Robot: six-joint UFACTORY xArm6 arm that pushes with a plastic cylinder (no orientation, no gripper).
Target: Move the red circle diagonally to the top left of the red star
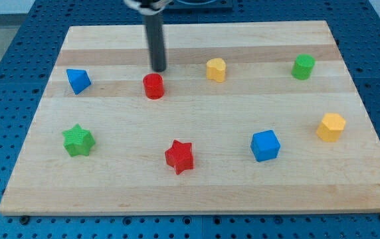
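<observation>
A: Rod's tip (159, 69) sits in the upper middle of the frame, just above and slightly right of the red circle (153, 86), very near it; contact can't be confirmed. No gripper on this arm, so nothing is clenched or released. It only pushes.

B: And the red star (179, 157)?

A: Lower centre of the frame, well below the circle and a little to its right. So the circle already lies up and left of the star, only steeply so.

B: Why is the tip on that side?

A: Judgement: from the upper right edge, a push would send the circle down and left, toward a truer diagonal.

B: Neighbours?

A: Blue block (78, 81) at upper left, green star (78, 140) at lower left, yellow block (216, 70) right of the rod. Blue cube (265, 145), a second yellow block (331, 127) and a green block (303, 66) stand well apart on the right of the wooden surface (196, 192).
</observation>
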